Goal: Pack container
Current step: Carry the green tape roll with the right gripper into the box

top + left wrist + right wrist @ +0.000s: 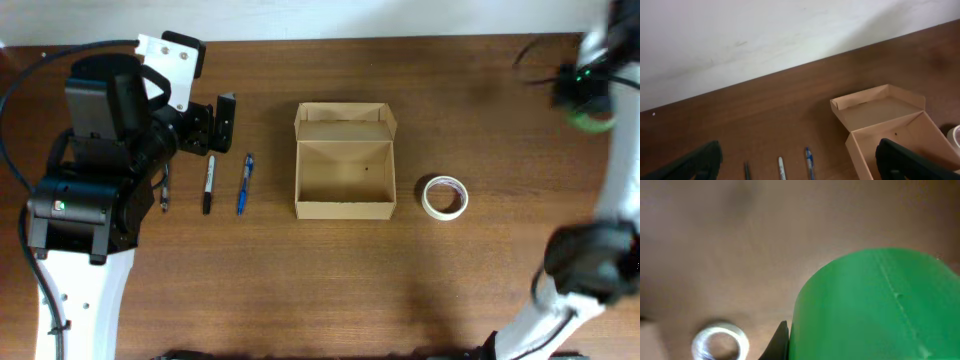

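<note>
There is one container (345,209), a tan cardboard box. Three writing tools lie in a row at its 9 o'clock: one blue pen (243,183), one black-and-white marker (208,186) and one dark pen (165,190). The rolls number two: one pale tape roll (444,197) at the box's 3 o'clock and one green roll (592,122) toward its 2 o'clock. The robot arms also number two: one left arm (90,200) and one right arm (590,260).

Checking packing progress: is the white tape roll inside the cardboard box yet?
No, the white tape roll lies on the table, beside the container on its right.
</note>
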Motion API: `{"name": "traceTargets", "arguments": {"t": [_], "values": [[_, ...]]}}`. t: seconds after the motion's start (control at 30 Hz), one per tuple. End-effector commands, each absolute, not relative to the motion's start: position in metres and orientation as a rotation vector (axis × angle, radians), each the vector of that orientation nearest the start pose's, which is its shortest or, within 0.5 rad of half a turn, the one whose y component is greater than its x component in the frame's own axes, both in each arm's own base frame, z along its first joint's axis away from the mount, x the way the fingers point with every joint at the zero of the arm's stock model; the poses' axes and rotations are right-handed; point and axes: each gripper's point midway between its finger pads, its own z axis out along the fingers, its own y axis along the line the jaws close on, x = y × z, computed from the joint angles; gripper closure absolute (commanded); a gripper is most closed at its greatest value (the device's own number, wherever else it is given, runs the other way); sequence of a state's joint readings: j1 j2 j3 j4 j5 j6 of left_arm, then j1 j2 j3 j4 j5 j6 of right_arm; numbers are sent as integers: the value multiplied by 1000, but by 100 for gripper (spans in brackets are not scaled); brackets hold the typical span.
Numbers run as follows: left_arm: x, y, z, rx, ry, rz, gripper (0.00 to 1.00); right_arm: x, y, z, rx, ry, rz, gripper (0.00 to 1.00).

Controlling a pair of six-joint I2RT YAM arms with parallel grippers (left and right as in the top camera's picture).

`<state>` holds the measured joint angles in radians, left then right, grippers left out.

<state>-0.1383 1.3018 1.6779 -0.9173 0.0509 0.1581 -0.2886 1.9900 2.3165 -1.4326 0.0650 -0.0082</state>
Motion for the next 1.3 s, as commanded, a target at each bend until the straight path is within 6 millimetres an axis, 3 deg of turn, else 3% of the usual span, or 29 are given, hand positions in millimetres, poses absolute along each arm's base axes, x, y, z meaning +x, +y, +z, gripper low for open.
{"name": "traceTargets", "arguments": {"t": [0.0, 0.07, 0.23, 0.4, 0.53, 0.7, 0.8, 0.9, 1.1, 1.27], "values": [[364, -60, 391, 357, 2071, -26, 1, 412, -99, 361, 337, 2445, -103, 96], [364, -60, 392, 357, 2069, -27, 1, 410, -68, 375, 250, 2432, -32, 96], [365, -58, 393, 349, 2067, -14, 1, 412, 53, 372, -100, 2461, 208, 96], [364, -55, 391, 342, 2075, 1, 1, 388, 185, 338, -508, 2531, 349, 96], [363, -48, 388, 321, 2095, 43, 1, 353, 246, 296, -765, 2625, 257, 96], [358, -22, 380, 279, 2146, 210, 1, 319, 282, 253, -990, 2696, 96, 96], [355, 1, 381, 213, 2158, 272, 1, 305, 288, 233, -1062, 2744, 58, 96], [345, 32, 392, 113, 2137, 307, 1, 301, 282, 216, -1088, 2793, -7, 96], [295, 104, 430, -149, 2025, 449, 0, 304, 263, 189, -1103, 2866, -96, 96], [258, 125, 444, -253, 1975, 521, 0, 314, 255, 167, -1119, 2880, -120, 96]]}}
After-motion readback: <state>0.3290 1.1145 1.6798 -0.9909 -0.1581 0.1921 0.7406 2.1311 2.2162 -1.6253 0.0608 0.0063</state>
